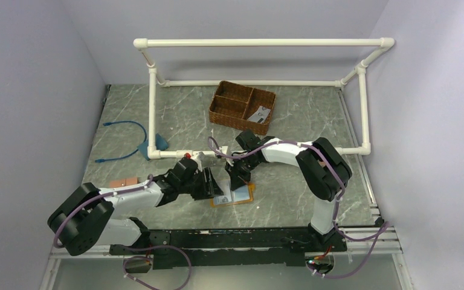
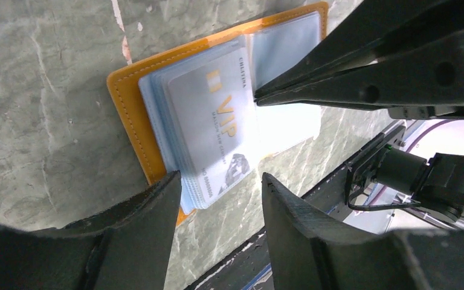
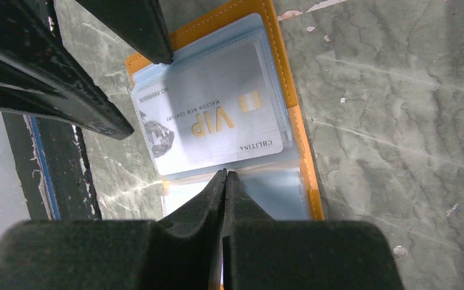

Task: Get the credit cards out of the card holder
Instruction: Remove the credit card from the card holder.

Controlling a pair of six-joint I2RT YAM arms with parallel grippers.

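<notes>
You have the card holder [image 1: 246, 194] lying open and flat on the table [image 1: 290, 127], near the near edge and about midway between the arms. From the top camera both tools crowd over it, so you see little more than an orange border and a pale patch.

The left wrist camera shows you what that view hides. A stack of clear blue-grey sleeves sits on the card holder [image 2: 127, 103], and the top one holds a credit card [image 2: 214, 127], silver-grey with gold "VIP" lettering. The left gripper [image 2: 220, 178] has its jaws apart with nothing held. One finger [image 2: 157, 211] touches the sleeve stack at the holder's edge. The other stands clear of the card's end.

The right wrist camera gives you the credit card [image 3: 217, 115] from the opposite side. It shows the right gripper [image 3: 225, 175] with both tips squeezed together, resting on the clear sleeve just beside the card's long edge. You cannot tell whether plastic is pinched between them. The left gripper's [image 3: 140, 93] open fingers straddle the card's left end in this view.

Only the top view shows you the far side. A wicker basket [image 1: 232, 99] stands there, well apart from the holder. A pale card [image 1: 258, 113] lies in its right compartment.
</notes>
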